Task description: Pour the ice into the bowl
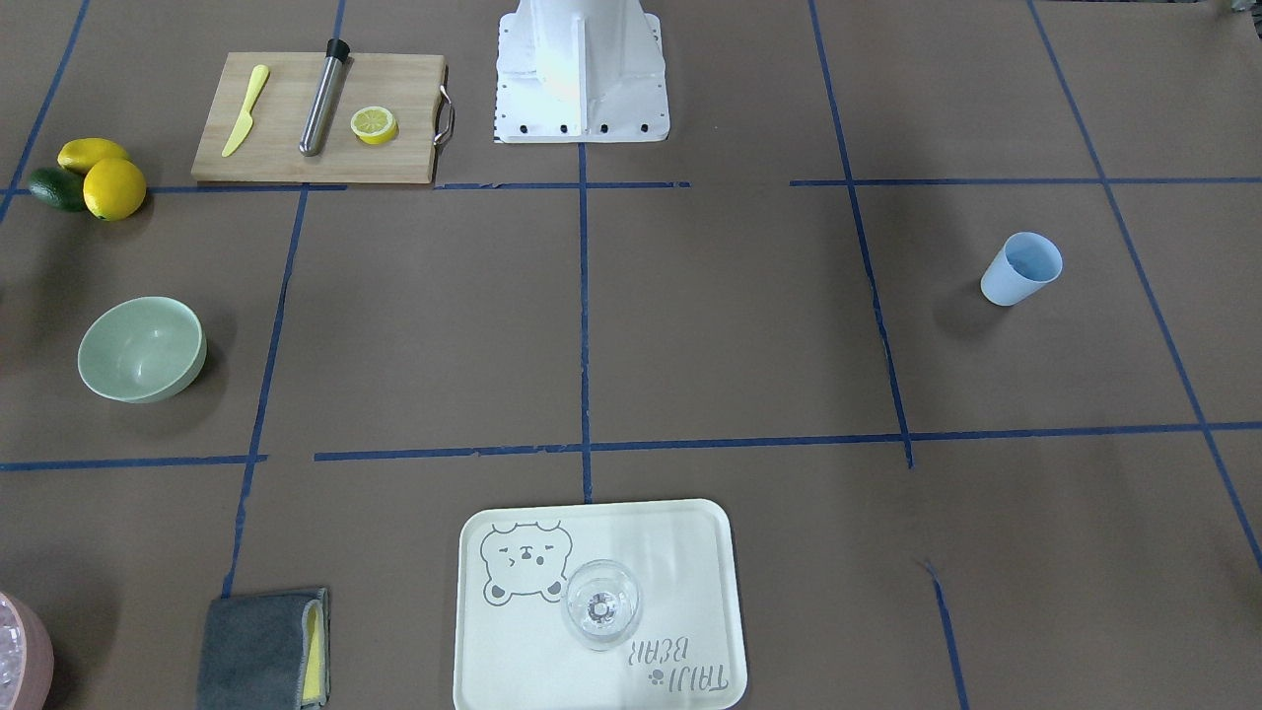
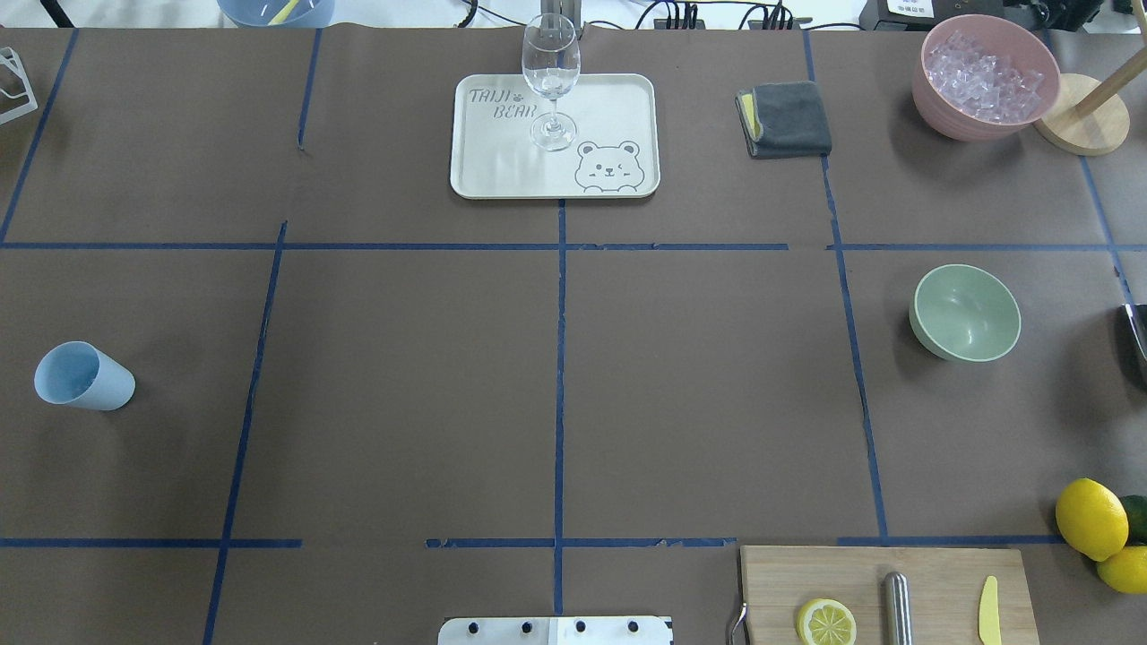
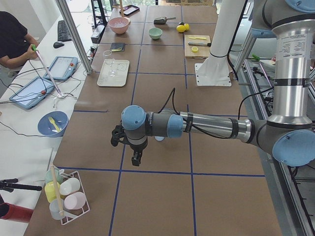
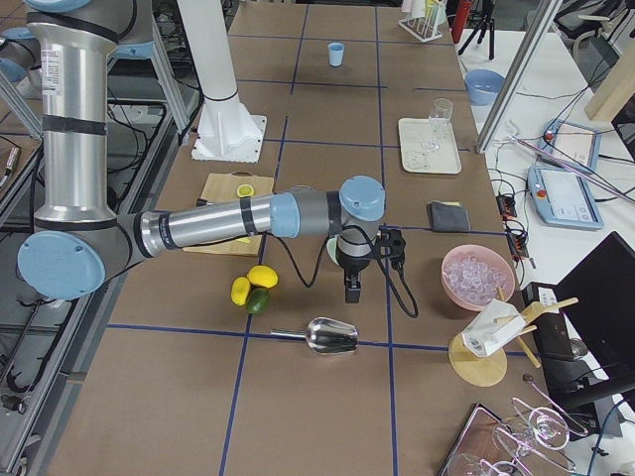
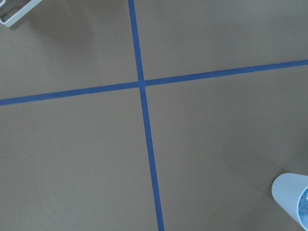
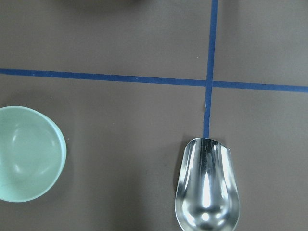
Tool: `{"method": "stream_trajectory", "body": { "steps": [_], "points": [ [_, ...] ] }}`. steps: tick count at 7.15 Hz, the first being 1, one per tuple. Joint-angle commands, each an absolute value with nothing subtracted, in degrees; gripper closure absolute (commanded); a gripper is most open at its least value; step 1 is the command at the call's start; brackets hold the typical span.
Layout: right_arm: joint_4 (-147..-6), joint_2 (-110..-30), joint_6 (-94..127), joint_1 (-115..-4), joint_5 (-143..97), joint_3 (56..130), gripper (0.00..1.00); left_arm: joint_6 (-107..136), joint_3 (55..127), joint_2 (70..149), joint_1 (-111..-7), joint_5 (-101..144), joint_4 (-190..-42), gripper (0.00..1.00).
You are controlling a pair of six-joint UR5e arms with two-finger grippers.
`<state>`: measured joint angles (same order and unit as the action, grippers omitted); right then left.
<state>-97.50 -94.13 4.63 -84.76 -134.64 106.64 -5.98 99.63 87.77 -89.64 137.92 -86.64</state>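
The mint-green bowl (image 2: 966, 313) stands empty on the right side of the table; it also shows in the right wrist view (image 6: 26, 161). The ice (image 2: 981, 76) fills a pink tub (image 2: 950, 121) at the far right. A blue cup (image 2: 81, 376) stands at the left and shows at the corner of the left wrist view (image 5: 291, 197). My left gripper (image 3: 137, 158) hangs high beside the cup; I cannot tell if it is open. My right gripper (image 4: 351, 290) hangs between the bowl and a metal scoop (image 6: 207, 190); I cannot tell its state.
A cream tray (image 2: 609, 107) with a wine glass (image 2: 550, 72) sits far centre, a grey cloth (image 2: 789, 119) beside it. A cutting board (image 2: 932, 573) with a lemon half, a steel muddler and a yellow knife lies near right. Lemons (image 2: 1090, 518) lie at the right edge.
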Motion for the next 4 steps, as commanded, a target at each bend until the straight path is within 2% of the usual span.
{"method": "stream_trajectory", "body": {
  "steps": [1, 2, 4],
  "points": [
    [-97.5, -94.7, 4.6, -84.7, -136.0, 106.9, 0.00, -9.9, 100.7, 84.7, -90.0, 137.9, -91.7, 0.00],
    [-97.5, -94.3, 4.5, -84.7, -136.0, 106.5, 0.00, -10.7, 99.9, 82.4, -90.0, 138.4, -95.7, 0.00],
    [-97.4, -93.9, 4.5, -84.7, -136.1, 107.2, 0.00, -10.4, 101.6, 82.6, -90.0, 138.5, -96.0, 0.00]
  ]
}}
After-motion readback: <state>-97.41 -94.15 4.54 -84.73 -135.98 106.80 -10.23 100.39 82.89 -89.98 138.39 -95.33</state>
